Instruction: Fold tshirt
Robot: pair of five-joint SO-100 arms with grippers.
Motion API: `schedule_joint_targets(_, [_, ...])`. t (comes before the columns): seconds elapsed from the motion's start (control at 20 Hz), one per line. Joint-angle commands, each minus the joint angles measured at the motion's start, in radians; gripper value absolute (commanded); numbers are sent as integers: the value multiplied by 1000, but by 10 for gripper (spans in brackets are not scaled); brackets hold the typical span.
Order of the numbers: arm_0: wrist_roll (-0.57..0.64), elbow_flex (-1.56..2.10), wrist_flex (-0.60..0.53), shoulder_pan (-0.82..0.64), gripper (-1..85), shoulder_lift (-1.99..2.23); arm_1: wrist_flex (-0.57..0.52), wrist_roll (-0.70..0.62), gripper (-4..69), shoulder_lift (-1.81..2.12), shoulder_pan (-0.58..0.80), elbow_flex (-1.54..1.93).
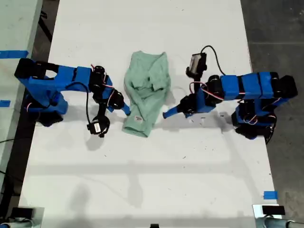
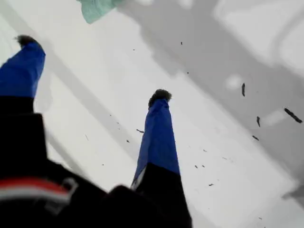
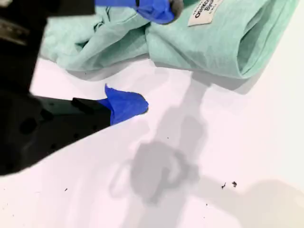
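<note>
Though bunched rather than flat, the tshirt (image 1: 147, 90) reads as one item: pale mint-green cloth, plain, gathered into a long rumpled bundle with creases and overlapping folds. Location: middle of the white table (image 1: 142, 180), toward its far half in the exterior view, between the two blue arms. Small white tag (image 1: 138, 118) lying exposed near the bundle's near end; its print is too small to read.

Hidden or unclear:
- sleeves and neckline are lost in the folds and cannot be told apart
- the first wrist view catches only a mint corner of the cloth (image 2: 97, 8) at the frame's edge
- the second wrist view cuts the garment (image 3: 209, 42) off at the frame's edge, showing the tag (image 3: 205, 10) and one rolled open edge.

My first gripper (image 2: 93, 67), on the arm at the exterior view's right (image 1: 167, 114): jaws spread wide over bare table, nothing between them, tip just beside the bundle's right edge.

My second gripper (image 3: 154, 57), on the arm at the exterior view's left (image 1: 124, 109): jaws apart, one finger over the cloth by the tag, the other at the table just beside the garment; whether either presses the cloth cannot be told. No cloth is pinched.
</note>
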Motion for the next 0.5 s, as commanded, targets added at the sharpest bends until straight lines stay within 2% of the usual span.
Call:
schedule_joint_targets(0.0, [25, -74, -38, -6, 236, -55, -32, -23, 392, -172, -18, -201])
schedule_joint_targets(0.45, [49, -86, -100, -55, 243, -150, 3, -94, 387, -707, 21, -690])
